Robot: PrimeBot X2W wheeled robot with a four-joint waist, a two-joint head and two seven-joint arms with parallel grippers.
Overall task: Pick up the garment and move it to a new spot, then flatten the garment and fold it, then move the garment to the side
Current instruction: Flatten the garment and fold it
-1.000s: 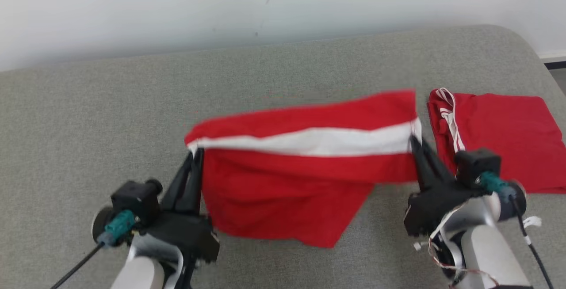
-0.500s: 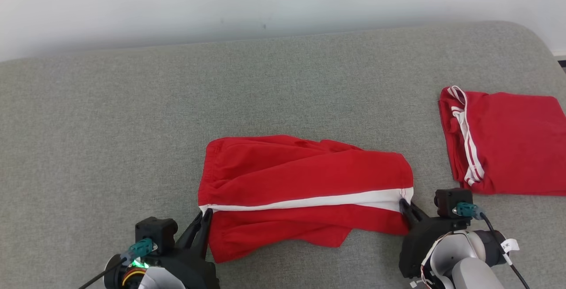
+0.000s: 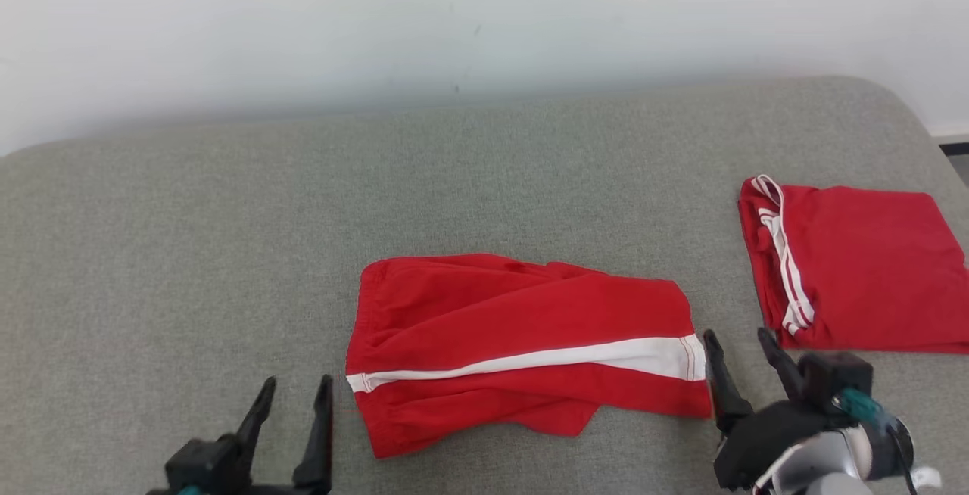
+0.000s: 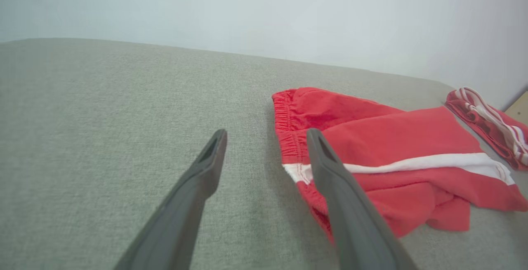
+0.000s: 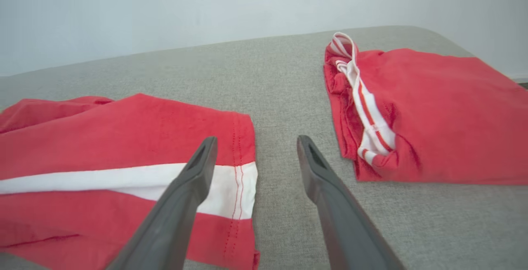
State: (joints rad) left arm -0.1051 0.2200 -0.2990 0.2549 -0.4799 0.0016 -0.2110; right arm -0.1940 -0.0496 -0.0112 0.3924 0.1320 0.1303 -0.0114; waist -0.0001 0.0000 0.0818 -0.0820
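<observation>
Both pairs of jaws stand wide apart and hold nothing. The left gripper [image 3: 296, 385] sits low at the left of the head view, fingers pointing up, just beside the elastic waistband end of the garment [image 3: 522, 344]. The right gripper [image 3: 738, 340] sits low at the right, just beside the hem end where the white stripe finishes. The garment, red shorts with a white side stripe, lies free on the grey padded surface [image 3: 227, 238], near its front middle, stretched from left to right between the two grippers. It is not flat: a slanting crease crosses the upper layer, and a loose flap is bunched along the near edge. A second red garment [image 3: 863, 268], folded into a neat rectangle, lies well apart at the right. The garment appears placed, so flattening seems the step in hand. The next move likely calls for gripping corners and drawing the cloth taut before folding.
</observation>
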